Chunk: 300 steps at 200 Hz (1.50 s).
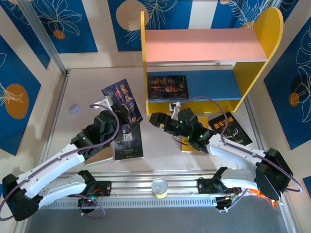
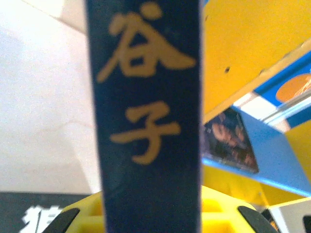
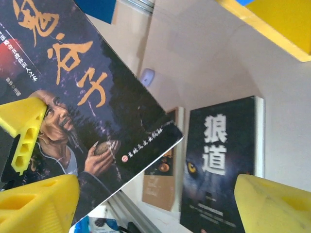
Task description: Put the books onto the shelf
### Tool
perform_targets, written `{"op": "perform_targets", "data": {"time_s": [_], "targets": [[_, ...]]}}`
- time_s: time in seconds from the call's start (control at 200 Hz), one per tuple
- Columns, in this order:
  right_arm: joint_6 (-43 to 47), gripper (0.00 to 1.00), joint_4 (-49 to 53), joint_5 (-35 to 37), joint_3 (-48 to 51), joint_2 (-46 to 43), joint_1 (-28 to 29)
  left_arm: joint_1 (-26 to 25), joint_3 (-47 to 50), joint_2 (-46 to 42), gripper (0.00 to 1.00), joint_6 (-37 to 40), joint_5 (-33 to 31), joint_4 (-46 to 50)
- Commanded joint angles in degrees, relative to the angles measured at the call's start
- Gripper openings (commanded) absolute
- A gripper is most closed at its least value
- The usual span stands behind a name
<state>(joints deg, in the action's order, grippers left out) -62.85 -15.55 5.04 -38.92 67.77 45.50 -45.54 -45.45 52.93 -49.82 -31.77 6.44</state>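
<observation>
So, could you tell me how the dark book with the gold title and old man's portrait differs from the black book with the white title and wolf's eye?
The dark portrait book is raised and tilted in the left gripper; the black wolf book lies flat on the pale table. The portrait book's title is gold, the wolf book's white. Both are thin dark paperbacks, neither on the pink-and-yellow shelf.
</observation>
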Motion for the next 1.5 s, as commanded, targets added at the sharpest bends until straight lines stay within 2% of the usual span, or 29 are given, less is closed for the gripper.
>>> {"op": "perform_targets", "data": {"time_s": [0.0, 0.24, 0.53, 0.895, 1.02, 1.351, 1.496], "targets": [[-3.0, 0.86, -6.8, 1.9, -3.5, 2.3, 0.6, 0.4, 0.9, -1.4, 0.0, 1.6, -6.3, -14.5], [-7.2, 0.88, -12.1, 0.6, -6.8, 6.8, 1.0, 0.3, 3.8, -0.3, 0.0, 1.0, -5.6, -28.4], [-10.4, 0.89, -13.7, 0.2, -9.3, 9.4, 0.8, 0.3, 5.8, 1.5, 0.0, 0.2, -3.9, -38.1], [-17.0, 0.87, -21.8, -4.2, -10.7, 16.3, 1.1, 0.1, 9.9, 1.9, 0.0, -1.4, -1.7, -47.8], [-18.1, 0.81, -24.6, -5.1, -11.2, 18.2, 1.1, -0.1, 10.0, 2.6, 0.0, -2.1, -1.2, -48.7], [-19.2, 0.55, -29.2, -5.1, -10.6, 19.1, 1.3, -1.8, 11.5, 5.3, 0.0, -3.9, -3.0, -53.4], [-18.7, 0.38, -29.1, -5.2, -10.2, 18.3, 1.1, -2.2, 11.7, 6.0, 0.0, -4.2, -3.6, -54.2]]}}
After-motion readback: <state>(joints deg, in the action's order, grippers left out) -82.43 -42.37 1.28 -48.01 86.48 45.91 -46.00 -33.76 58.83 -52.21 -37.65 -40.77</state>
